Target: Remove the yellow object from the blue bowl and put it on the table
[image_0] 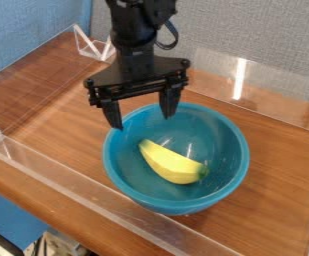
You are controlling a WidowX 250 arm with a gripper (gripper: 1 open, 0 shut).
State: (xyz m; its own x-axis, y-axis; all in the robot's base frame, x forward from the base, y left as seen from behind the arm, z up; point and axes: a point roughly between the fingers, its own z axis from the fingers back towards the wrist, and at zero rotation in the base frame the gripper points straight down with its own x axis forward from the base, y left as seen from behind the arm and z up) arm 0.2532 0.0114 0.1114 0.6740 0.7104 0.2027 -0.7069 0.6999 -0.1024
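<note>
The yellow object [170, 161], a small curved banana shape, lies on the inside bottom of the blue bowl [130, 178]. The bowl stands on the reddish-brown wood-grain table [50, 100], toward its front. My gripper [142, 113] points down over the bowl's back left rim, open, its two black fingers spread wide with nothing between them. The left fingertip [115, 122] is near the rim and the right fingertip [170, 108] hangs over the bowl's inside. The gripper is above and behind the yellow object, not touching it.
Low clear acrylic walls [250, 80] border the table at the back, left and front. Bare wood lies left of the bowl and behind it.
</note>
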